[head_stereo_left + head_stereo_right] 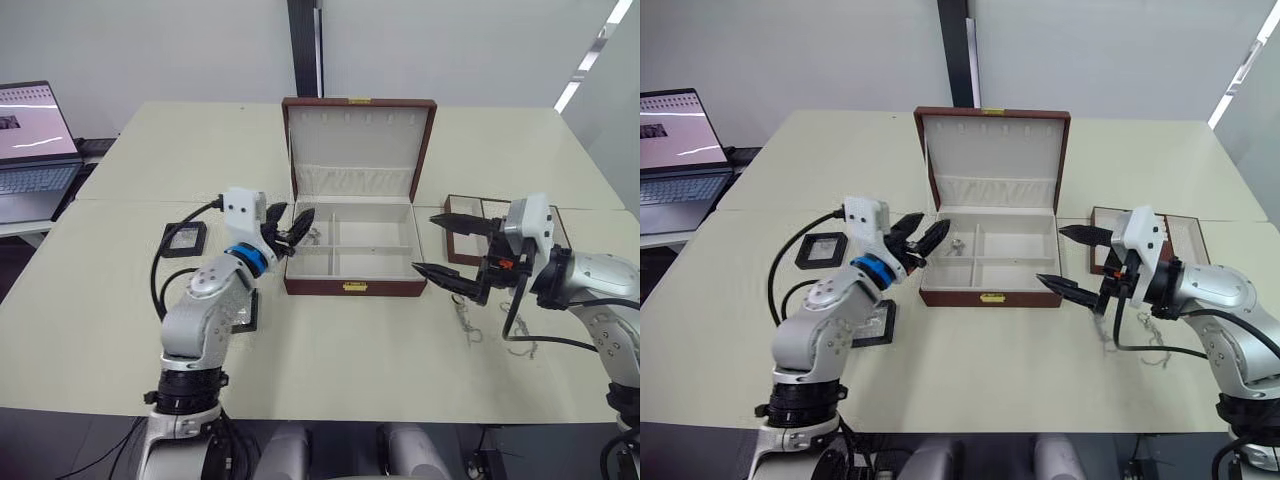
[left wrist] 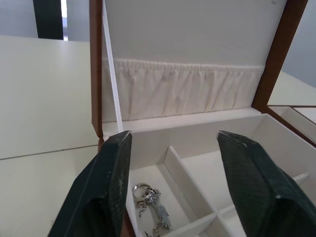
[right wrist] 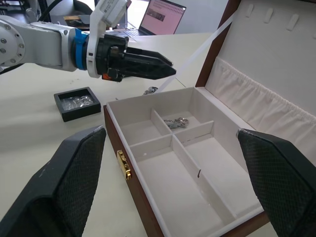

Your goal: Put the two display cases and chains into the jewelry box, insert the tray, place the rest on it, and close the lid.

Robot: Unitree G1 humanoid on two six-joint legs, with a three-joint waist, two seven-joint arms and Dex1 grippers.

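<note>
- My left gripper [image 1: 290,228] sits on a bent arm near the table's middle, fingers spread a little, pointing rightward.
- My right gripper [image 1: 440,246] hangs toward the right edge, fingers wide apart, pointing left.

My left gripper [image 1: 297,228] hangs over the left edge of the open jewelry box [image 1: 355,250], fingers parted, just above a small chain [image 1: 316,236] lying in the rear left compartment. The lid [image 1: 358,145] stands upright behind the compartments. My right gripper [image 1: 440,246] is spread wide just beside the box's right wall. The tray [image 1: 470,215] sits behind that arm, and two chains [image 1: 467,322] lie on the table [image 1: 330,350] near it. A black display case [image 1: 185,239] rests to my left, a laptop [image 1: 35,150] farther off.
</note>
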